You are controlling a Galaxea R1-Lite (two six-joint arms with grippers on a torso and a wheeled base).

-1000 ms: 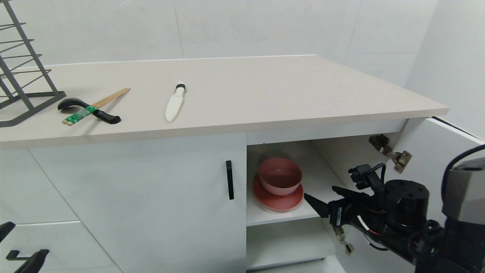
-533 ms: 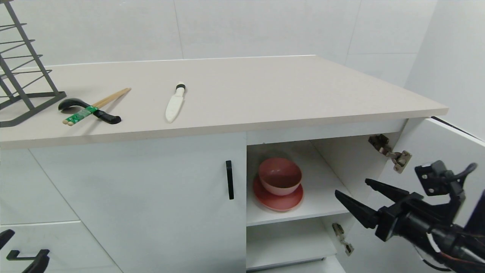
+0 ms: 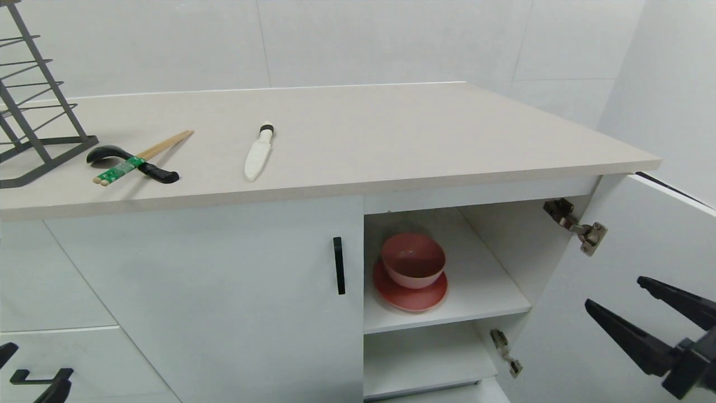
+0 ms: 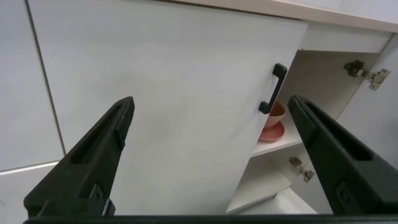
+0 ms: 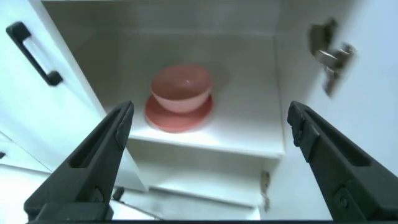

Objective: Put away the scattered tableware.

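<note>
1. While the right pincer (image 3: 613, 291) hung low in front of the open cabinet door (image 3: 632, 224), its two black fingers stood wide apart and gripped nothing.
2. The left pincer (image 4: 210, 102) sat low, facing the closed cabinet door (image 4: 155, 93). Its fingers were likewise spread wide, with nothing between them.
3. A pink bowl (image 3: 413, 260) rested upright on a red plate (image 3: 411, 295). Both stood on the upper shelf (image 3: 481, 291) of the open compartment, toward its left side, near the black handle (image 3: 338, 266) of the closed door.
4. On the worktop (image 3: 391, 129), a white knife (image 3: 257, 152) with a black band at its handle lay flat, near the front edge.
5. A pair of wooden chopsticks (image 3: 162, 144) with green-banded ends lay across the handle of a black spoon (image 3: 159, 174), touching it. This group lay to the left of the knife and apart from it.
6. A dark wire rack (image 3: 33, 101) stood at the left end of the worktop, just beside the bowl of the spoon.
7. An upper hinge (image 3: 576, 226) and a lower hinge (image 3: 506, 352) joined the open door to the right wall of the compartment.
</note>
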